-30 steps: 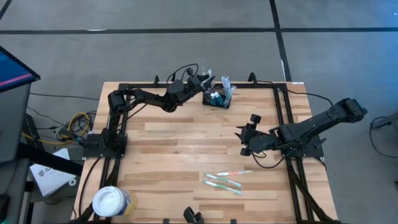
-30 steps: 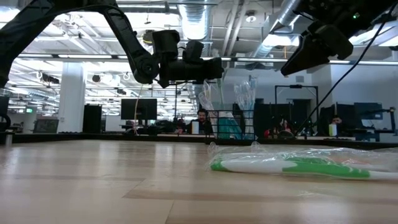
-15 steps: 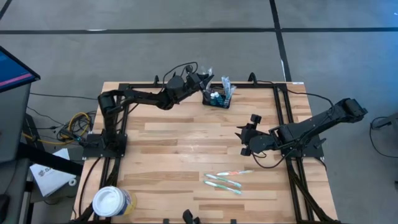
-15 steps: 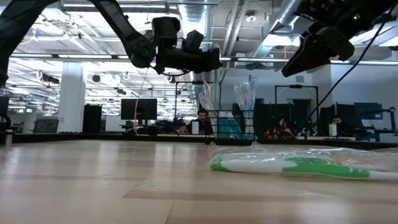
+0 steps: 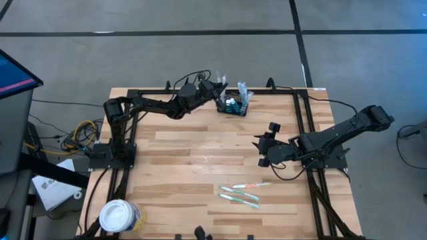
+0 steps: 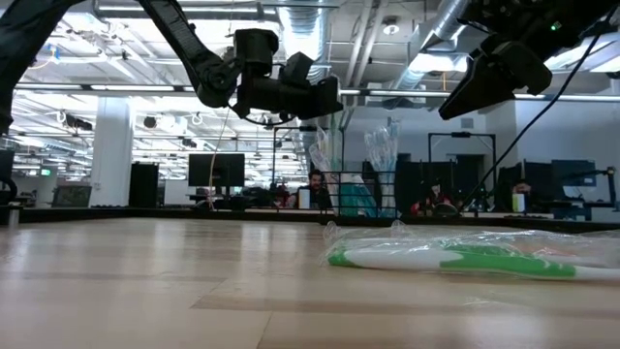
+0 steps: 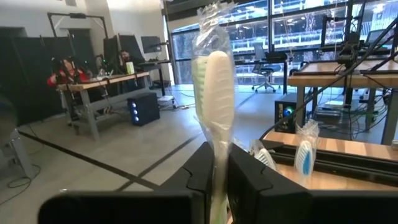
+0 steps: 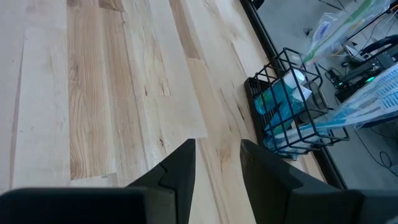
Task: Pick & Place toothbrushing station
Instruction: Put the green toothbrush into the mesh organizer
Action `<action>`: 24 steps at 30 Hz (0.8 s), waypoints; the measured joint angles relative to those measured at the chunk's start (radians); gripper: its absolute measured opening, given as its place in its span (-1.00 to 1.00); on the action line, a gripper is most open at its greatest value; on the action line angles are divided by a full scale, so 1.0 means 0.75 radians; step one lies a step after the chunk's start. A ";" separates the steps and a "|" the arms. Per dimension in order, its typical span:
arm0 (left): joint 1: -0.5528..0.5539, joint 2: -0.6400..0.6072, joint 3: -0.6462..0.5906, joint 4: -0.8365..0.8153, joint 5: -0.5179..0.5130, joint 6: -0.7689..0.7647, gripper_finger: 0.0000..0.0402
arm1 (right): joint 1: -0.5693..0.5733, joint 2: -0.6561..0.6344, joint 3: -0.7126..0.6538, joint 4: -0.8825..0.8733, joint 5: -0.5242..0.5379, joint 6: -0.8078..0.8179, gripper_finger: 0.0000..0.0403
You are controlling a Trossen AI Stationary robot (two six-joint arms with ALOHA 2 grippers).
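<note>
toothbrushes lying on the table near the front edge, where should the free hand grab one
Best guess: grip a wrapped toothbrush mid-handle, coming straight down from above with the fingers across its length. All three lie flat and roughly side by side on the table, so only the top is open. The topmost one sits a little apart, giving the right hand, open and nearest, the most finger room.

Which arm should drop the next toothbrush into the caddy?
Left. The left gripper already clamps a wrapped toothbrush and hangs right beside the wire caddy at the table's far edge. The right gripper is empty at mid-table, farther from the caddy.
</note>
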 joint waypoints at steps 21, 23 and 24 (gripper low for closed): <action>-0.023 0.002 -0.002 -0.055 0.000 -0.061 -0.89 | -0.001 0.000 0.000 0.000 0.000 0.001 -0.42; -0.022 0.003 -0.002 -0.069 0.000 -0.061 -0.88 | -0.001 0.000 0.000 0.000 0.000 0.004 -0.42; -0.022 0.003 -0.002 -0.070 0.000 -0.061 -0.88 | -0.001 0.000 0.000 0.000 0.000 0.004 -0.42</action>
